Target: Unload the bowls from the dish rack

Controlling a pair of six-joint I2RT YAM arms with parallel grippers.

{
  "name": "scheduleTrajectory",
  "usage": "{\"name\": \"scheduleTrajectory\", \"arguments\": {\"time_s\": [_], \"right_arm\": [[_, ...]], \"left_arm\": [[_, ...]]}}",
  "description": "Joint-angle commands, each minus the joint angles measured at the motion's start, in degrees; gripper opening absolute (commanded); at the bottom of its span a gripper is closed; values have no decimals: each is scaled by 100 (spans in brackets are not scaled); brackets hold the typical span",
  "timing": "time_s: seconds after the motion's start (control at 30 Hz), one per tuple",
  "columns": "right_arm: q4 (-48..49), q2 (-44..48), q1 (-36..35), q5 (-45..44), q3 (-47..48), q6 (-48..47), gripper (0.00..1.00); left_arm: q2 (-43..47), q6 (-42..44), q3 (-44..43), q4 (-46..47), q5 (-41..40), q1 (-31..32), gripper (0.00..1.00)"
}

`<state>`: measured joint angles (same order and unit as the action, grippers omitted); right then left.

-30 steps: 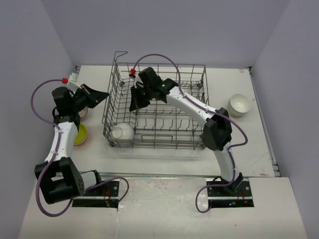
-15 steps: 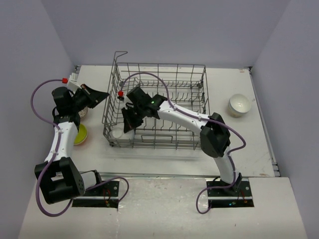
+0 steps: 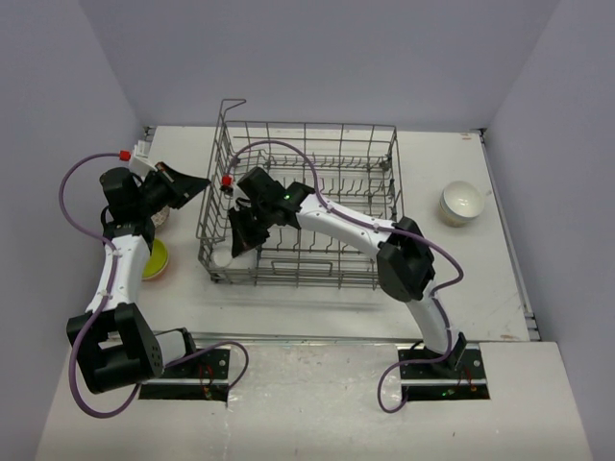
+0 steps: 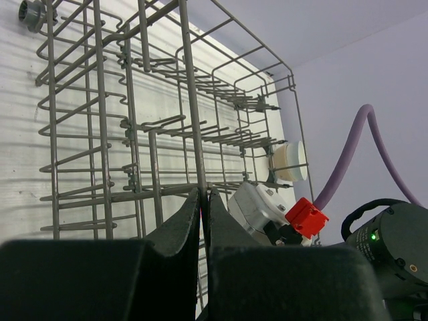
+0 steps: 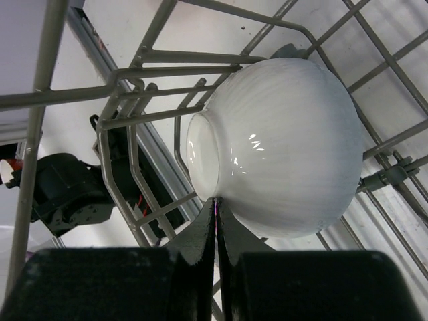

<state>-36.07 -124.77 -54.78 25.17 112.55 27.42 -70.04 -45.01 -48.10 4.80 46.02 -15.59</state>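
Where dish rack [image 3: 332, 240] runs lengthwise left-right, tipped white bowl [image 5: 281, 147] shows plainly only from right wrist. Both pressed together: left gripper [image 4: 204, 200], right gripper [image 5: 217, 207].

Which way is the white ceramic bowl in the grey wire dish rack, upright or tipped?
Tipped: the white ceramic bowl shows its foot ring and rounded outside to the right wrist camera, inside the grey wire dish rack.

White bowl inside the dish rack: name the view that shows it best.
Right wrist: the bowl fills the frame, foot ring visible. Top view shows only a sliver beside the right tool; left wrist shows none of it.
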Motion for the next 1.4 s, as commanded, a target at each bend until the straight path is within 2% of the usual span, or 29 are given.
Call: {"name": "scheduleTrajectory", "arguments": {"time_s": [0.0, 0.33, 0.43, 0.6, 0.77, 0.83, 1.07, 1.2, 1.37], "right_arm": [[57, -302, -120, 93, 372, 88, 0], [-295, -987, -103, -64, 1426, 106, 0], [-304, -1023, -59, -344, 1437, 167, 0], [-181, -927, 213, -328, 1235, 238, 1], [310, -295, 302, -276, 445, 18, 21], [425, 21, 302, -293, 49, 18, 25], [1084, 883, 258, -109, -1154, 404, 29], [1313, 1121, 205, 92, -1490, 554, 35], [2024, 1332, 196, 304, -2209, 1019, 52]], "left_arm": [[-27, 142, 11, -102, 162, 4, 0], [52, 142, 90, -102, 188, 13, 0], [61, 142, 116, -102, 188, 21, 0], [52, 142, 90, -111, 197, 30, 0], [-27, 177, -7, -128, 197, 30, 0], [-53, 177, 2, -128, 179, 30, 0], [-124, 186, 55, -67, 153, 92, 0], [-159, 177, 29, -49, 127, 127, 0], [-159, 151, 2, -40, 91, 197, 0]]}}
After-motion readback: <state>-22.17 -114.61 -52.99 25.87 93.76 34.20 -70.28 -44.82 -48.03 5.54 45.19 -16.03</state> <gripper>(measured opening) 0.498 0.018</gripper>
